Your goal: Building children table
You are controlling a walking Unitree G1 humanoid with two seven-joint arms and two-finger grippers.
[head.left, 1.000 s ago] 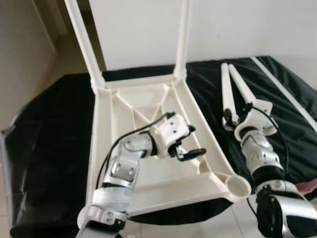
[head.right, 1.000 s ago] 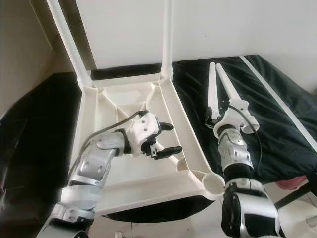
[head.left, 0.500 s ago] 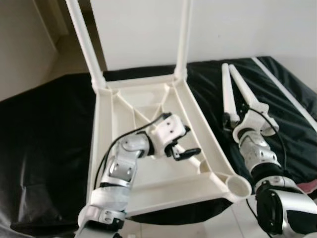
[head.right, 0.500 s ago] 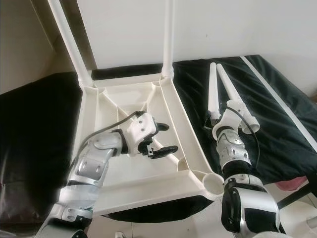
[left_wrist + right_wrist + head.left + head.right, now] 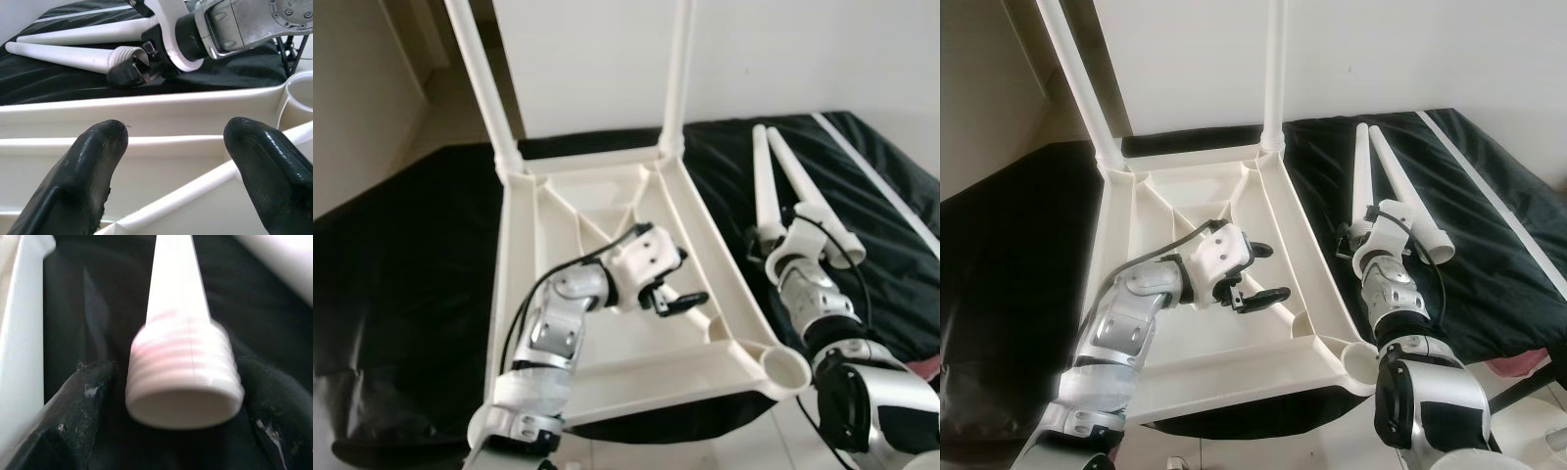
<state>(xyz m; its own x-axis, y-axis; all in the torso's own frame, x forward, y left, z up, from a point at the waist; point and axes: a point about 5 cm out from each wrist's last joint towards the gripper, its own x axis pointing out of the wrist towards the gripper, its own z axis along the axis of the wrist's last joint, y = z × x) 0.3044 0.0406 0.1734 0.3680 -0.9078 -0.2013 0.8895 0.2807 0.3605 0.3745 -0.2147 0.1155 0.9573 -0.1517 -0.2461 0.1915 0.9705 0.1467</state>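
The right end effector (image 5: pixel 181 396), fingers apart, is straddling the threaded end of a loose leg (image 5: pixel 1364 181). Centre, then clamp below the threads. The left end effector (image 5: pixel 677 296), fingers apart, is hovering over the tabletop (image 5: pixel 607 377).

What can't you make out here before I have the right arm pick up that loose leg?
- Right gripper: wrist view blurred; contact between pads and the threaded leg end unclear.
- Second loose leg: right wrist covers its lower part, head views.
- Two fitted legs: tops cut off by the frame edge.
- Tabletop near-left corner: left arm covers it.
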